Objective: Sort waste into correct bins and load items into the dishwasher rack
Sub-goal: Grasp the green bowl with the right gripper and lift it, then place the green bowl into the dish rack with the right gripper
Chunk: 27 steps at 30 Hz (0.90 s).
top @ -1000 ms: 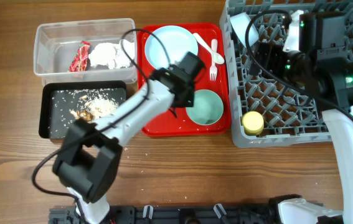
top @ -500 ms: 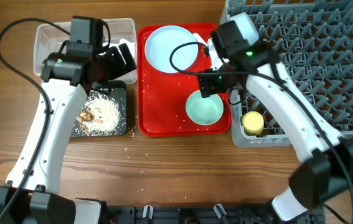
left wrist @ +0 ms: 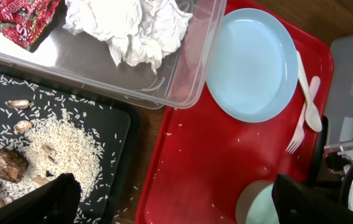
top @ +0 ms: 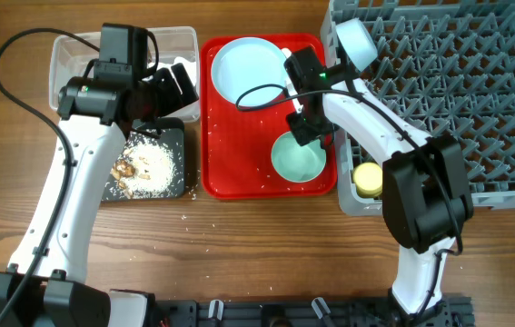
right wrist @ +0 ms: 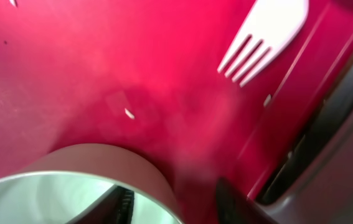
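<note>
A pale green bowl point(top: 298, 162) stands on the red tray point(top: 239, 154). My right gripper point(top: 307, 127) straddles its rim point(right wrist: 101, 167): one finger is inside, the other outside with a sliver of red tray showing between it and the wall. The blue plate point(left wrist: 254, 65), white fork point(left wrist: 299, 127) and spoon point(left wrist: 310, 102) also lie on the tray. My left gripper point(top: 171, 86) hangs wide open and empty over the corner between the clear tub point(top: 66, 64) and the black tray point(top: 143, 168). The tub holds the red wrapper point(left wrist: 20, 15) and napkin point(left wrist: 132, 25); rice point(left wrist: 58, 146) covers the black tray.
The grey dishwasher rack point(top: 457, 109) fills the right side, with a yellow cup point(top: 368, 179) at its near left corner and a second bowl point(top: 355, 41) at its far left. Loose rice grains dot the wooden table in front of the trays.
My left arm swung from over the red tray back to the tub and its jaws opened. My right arm came out of the rack down to the bowl, and its jaws have narrowed around the rim.
</note>
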Available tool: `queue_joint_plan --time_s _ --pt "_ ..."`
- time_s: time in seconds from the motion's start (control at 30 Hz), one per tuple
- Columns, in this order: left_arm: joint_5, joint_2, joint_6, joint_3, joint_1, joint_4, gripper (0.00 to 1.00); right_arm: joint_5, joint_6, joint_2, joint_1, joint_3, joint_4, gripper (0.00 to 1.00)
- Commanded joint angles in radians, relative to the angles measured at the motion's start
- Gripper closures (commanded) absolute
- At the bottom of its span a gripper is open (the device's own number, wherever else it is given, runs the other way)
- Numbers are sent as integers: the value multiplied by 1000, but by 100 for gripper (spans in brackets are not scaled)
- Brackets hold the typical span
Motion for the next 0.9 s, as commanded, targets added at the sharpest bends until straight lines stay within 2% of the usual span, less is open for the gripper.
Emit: queue_joint_plan --time_s 0.0,0.07,0.1,0.13,0.27,0.4,0.57,0.73,0.87 --pt "5 3 5 7 5 -1 0 -27 -10 15 -3 -28 27 73" --pt "5 3 5 7 5 -1 0 -34 -9 15 -3 -47 45 82" --pt "5 3 5 7 5 -1 0 -34 -6 15 -3 -56 51 94" --pt "5 3 5 7 5 -1 0 -41 -5 15 -3 -59 51 96" --pt "5 3 5 7 5 -1 0 -93 44 -21 -5 -24 21 96" --pt "5 3 5 7 5 -1 0 -115 100 -167 -22 84 -68 96" --pt "-2 3 5 8 5 1 0 106 308 -376 -94 123 -120 96" --pt "-189 3 4 7 6 3 0 426 436 -445 -213 122 -215 96" --pt "-382 3 -39 7 14 -5 0 511 446 -428 -264 119 -230 96"
